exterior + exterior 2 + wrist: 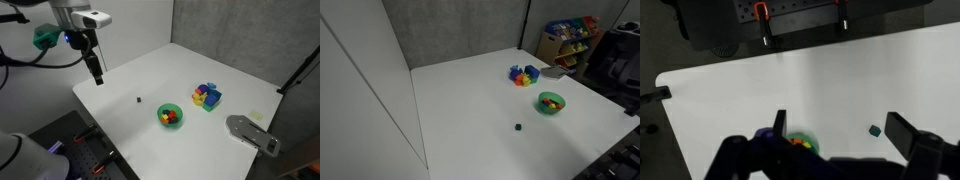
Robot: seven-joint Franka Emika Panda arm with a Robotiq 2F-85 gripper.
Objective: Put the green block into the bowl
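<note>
The green block (138, 100) is a tiny dark cube lying alone on the white table; it shows in both exterior views (518, 127) and in the wrist view (875, 130). The bright-green bowl (170, 116) stands a little way from it and holds red and yellow blocks; it also shows in an exterior view (551, 103) and, partly hidden behind my gripper body, in the wrist view (803, 142). My gripper (97, 79) hangs high above the table's edge, well away from the block. Its fingers (840, 128) are spread apart and empty.
A blue angular container (207, 96) with colourful blocks (524, 75) stands beyond the bowl, seen too in an exterior view. A grey flat object (250, 133) lies at the table's corner. A shelf with coloured items (570, 38) stands past the table. A black perforated base (800, 15) borders the table.
</note>
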